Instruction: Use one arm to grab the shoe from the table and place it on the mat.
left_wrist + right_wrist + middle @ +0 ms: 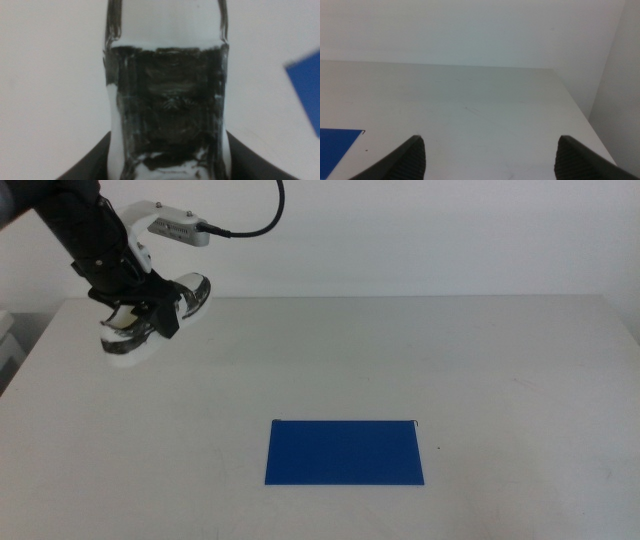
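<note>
The shoe (160, 315) is a small white sneaker with black and grey mottled panels, at the table's far left. My left gripper (140, 315) is shut on it, and the shoe tilts with its heel end low. In the left wrist view the shoe (167, 110) fills the middle between my jaws. The deep-blue mat (344, 451) lies flat at the front centre of the table (400, 360), well to the right of the shoe; one corner of it shows in the left wrist view (307, 90). My right gripper (490, 155) is open and empty, out of the middle view.
The table's far edge meets a white wall. A corner of the mat (337, 145) shows in the right wrist view, with the table's right edge (580, 110) beyond.
</note>
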`<state>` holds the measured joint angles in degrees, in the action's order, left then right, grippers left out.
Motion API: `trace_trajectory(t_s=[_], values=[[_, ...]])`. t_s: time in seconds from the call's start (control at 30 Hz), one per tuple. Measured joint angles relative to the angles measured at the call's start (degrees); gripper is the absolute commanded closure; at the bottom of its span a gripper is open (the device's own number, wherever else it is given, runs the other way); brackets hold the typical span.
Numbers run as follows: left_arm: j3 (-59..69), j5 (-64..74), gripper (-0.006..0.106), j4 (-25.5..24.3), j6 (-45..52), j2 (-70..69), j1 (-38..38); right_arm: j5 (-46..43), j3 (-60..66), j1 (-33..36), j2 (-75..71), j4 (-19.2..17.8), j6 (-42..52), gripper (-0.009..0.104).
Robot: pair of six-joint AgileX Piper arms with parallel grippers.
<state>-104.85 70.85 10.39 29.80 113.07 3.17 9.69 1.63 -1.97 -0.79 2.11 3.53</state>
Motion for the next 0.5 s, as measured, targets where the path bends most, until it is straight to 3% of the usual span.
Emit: trace_trajectory(t_s=[0.5], values=[[21.61,-1.95,0.083,-0.24,-3.85,-16.46,10.26,0.0,0.0,0.0,0.0,0.0,0.0,0.029]])
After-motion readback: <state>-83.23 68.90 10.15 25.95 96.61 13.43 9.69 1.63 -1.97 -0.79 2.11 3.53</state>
